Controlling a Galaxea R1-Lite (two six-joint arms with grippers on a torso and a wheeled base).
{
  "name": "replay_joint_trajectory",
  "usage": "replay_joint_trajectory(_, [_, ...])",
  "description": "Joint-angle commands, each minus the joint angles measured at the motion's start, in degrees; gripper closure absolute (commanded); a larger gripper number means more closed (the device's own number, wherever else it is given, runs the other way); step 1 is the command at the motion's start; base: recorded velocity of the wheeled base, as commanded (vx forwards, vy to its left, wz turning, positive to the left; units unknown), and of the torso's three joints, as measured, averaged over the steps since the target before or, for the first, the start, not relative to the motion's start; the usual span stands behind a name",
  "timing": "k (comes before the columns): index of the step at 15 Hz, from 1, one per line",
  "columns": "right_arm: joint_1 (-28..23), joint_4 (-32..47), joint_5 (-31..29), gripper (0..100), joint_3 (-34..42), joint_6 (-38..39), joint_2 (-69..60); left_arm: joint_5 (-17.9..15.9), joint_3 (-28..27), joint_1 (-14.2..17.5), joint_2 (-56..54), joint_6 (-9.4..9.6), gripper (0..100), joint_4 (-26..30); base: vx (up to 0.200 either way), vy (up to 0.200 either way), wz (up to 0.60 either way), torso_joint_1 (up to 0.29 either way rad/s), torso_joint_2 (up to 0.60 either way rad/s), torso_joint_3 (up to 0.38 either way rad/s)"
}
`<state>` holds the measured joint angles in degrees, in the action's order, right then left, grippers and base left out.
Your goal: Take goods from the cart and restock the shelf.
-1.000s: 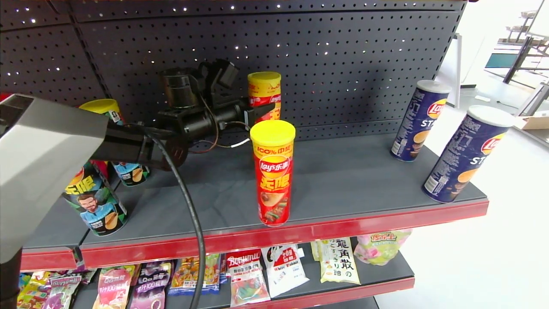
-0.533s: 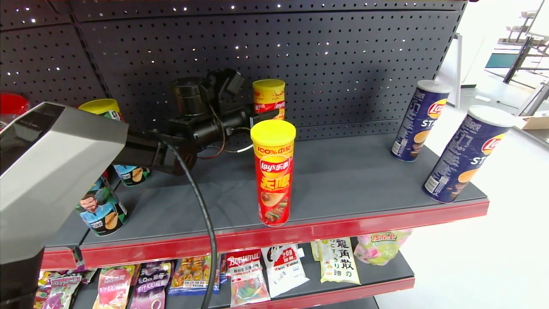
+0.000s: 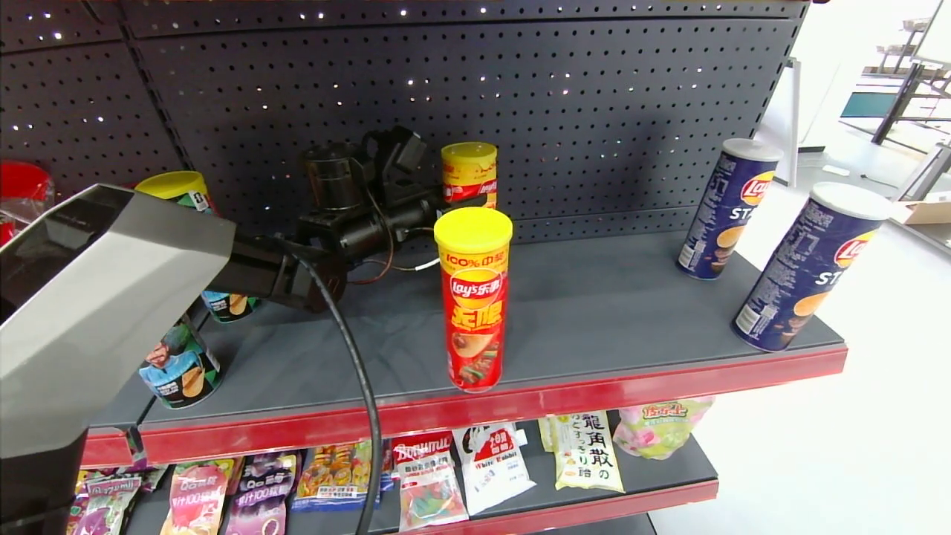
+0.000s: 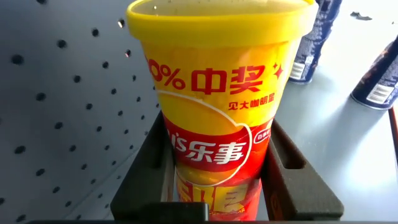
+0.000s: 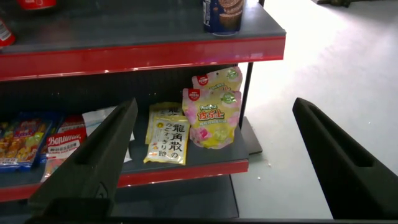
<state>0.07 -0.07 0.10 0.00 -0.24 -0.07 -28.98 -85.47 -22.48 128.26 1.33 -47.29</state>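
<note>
White floor; a cardboard box lies at its right edge, dark metal table legs standing farther back.

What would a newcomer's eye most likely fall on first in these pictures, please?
The tall red can with its yellow lid catches the eye first, upright near the front edge of the upper shelf. Behind it, by the pegboard, the left gripper holds a matching can between its fingers. At the shelf's right end stand a blue can and a second blue can.
</note>
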Motion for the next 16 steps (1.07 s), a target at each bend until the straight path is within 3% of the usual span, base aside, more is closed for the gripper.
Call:
replay_joint_trajectory(1, [0.01, -0.01, -0.01, 0, 0.0, -0.02, 0.07, -0.03, 2.68, -0.02, -0.38, 0.43, 100, -0.88, 0.0, 0.0, 0.0, 0.0, 0.0, 0.0])
replay_joint_trajectory(7, [0.01, -0.01, 0.08, 0, 0.0, -0.02, 0.07, -0.03, 6.98, 0.24, -2.57, 0.43, 100, 0.0, 0.0, 0.0, 0.0, 0.0, 0.0, 0.0])
replay_joint_trajectory(9, [0.01, -0.01, 0.08, 0, 0.0, -0.02, 0.07, -0.11, 8.83, 0.59, -4.33, 0.43, 100, 2.99, 0.0, 0.0, 0.0, 0.0, 0.0, 0.0])
replay_joint_trajectory(16, [0.01, -0.01, 0.08, 0, 0.0, -0.02, 0.07, -0.82, 8.3, 1.56, -3.89, 0.25, 100, 4.92, 0.0, 0.0, 0.0, 0.0, 0.0, 0.0])
